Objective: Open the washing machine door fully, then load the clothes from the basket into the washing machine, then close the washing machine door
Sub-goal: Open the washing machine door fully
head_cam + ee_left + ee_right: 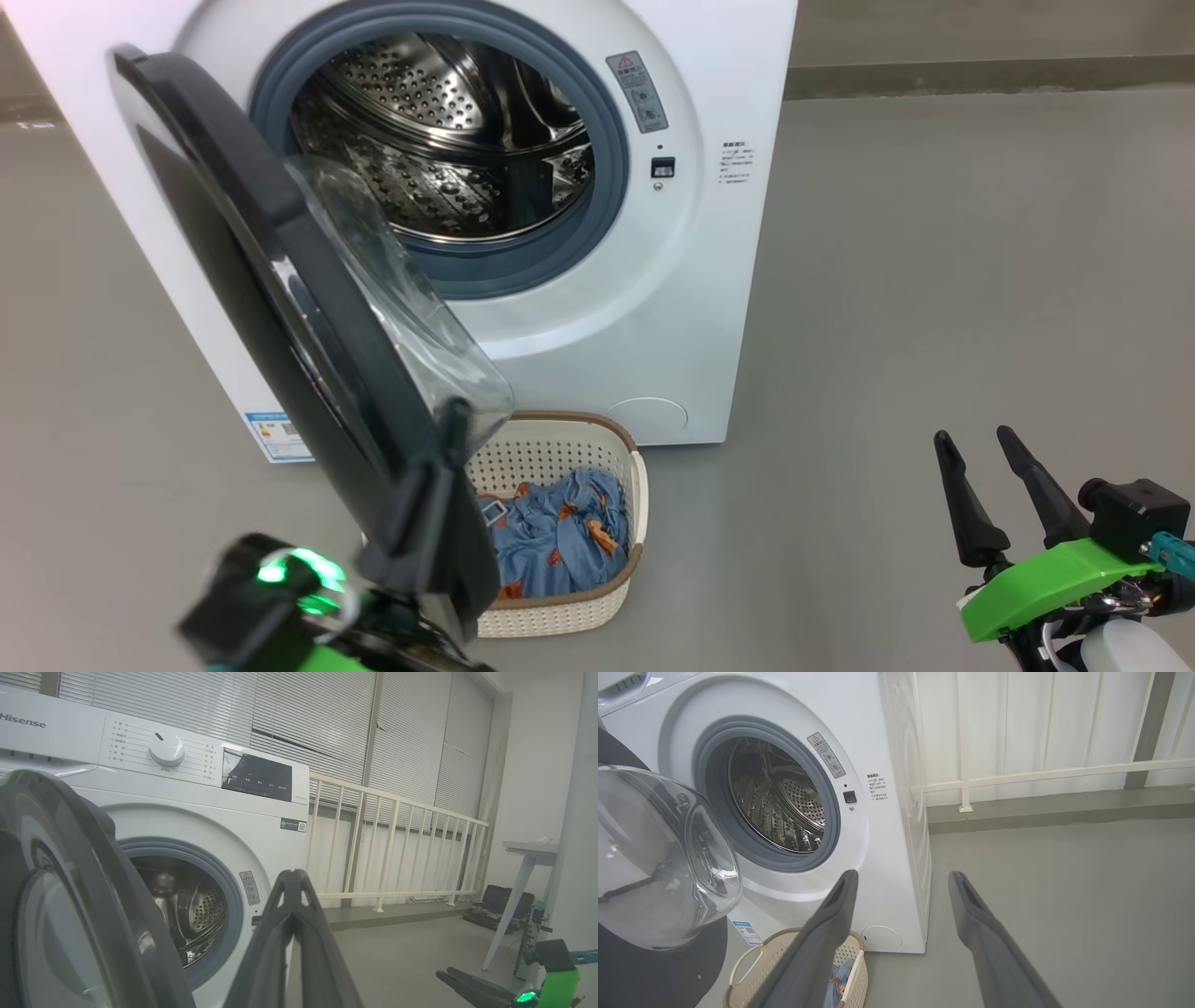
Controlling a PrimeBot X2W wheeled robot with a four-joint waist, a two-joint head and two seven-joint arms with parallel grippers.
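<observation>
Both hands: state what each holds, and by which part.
Nothing is held. The left hand is shut and empty beside the door; the right hand is open above the floor.

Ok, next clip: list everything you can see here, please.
washing machine: one, white, on grey floor.
washing machine door: one, black with clear bowl, swung open leftward.
basket: one, cream, brown rim, on floor before the machine.
clothes: one heap, light blue with orange print, in the basket.
railing: one, cream, beside the machine.
table: one, white, far right corner.
left gripper: one, dark, shut, by the door's edge.
right gripper: one, dark, open, empty, lower right.
</observation>
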